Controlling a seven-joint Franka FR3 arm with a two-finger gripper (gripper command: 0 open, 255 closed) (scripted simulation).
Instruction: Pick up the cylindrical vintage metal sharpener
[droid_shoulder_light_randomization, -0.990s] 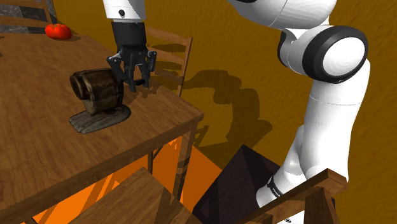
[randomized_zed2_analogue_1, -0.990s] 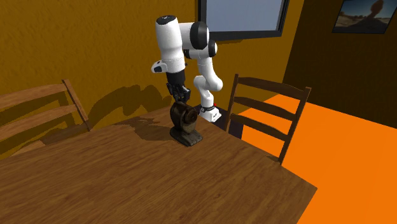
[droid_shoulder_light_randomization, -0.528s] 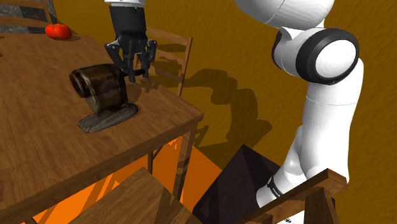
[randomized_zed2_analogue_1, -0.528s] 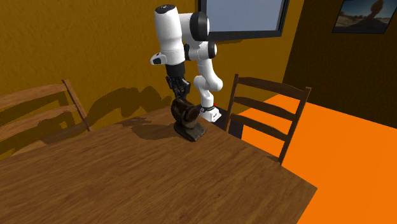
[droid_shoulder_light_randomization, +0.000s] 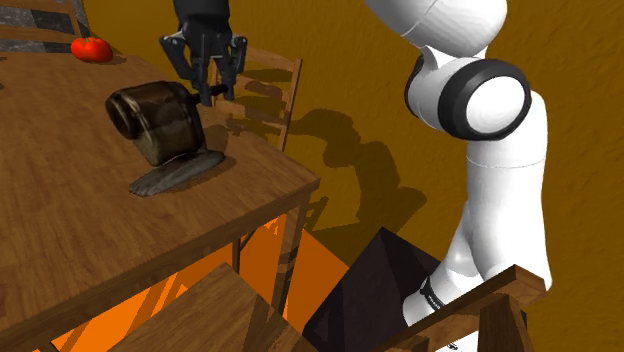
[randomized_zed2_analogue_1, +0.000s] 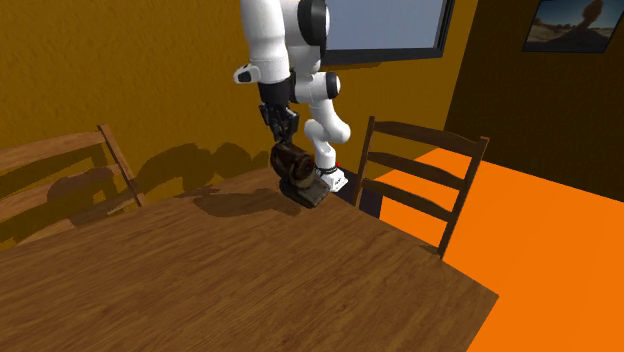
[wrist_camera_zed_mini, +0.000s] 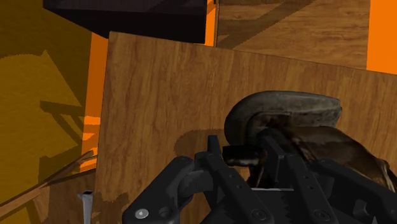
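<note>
Both jaws of the gripper (droid_shoulder_light_randomization: 206, 95) stand narrow, clamped on a rear part of the dark sharpener (droid_shoulder_light_randomization: 158, 124), which sits tilted over the wooden table (droid_shoulder_light_randomization: 80, 235) near its corner.

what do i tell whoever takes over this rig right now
claw: shut on the dark brown sharpener, clasping a dark part on its side.
sharpener: hangs tilted from the claw near the corner of the wooden table, by the chair; its base looks just clear of the tabletop.
done: grasp made, lift begun.
left: raise it well clear; it hangs off-centre, so it may swing.
</note>
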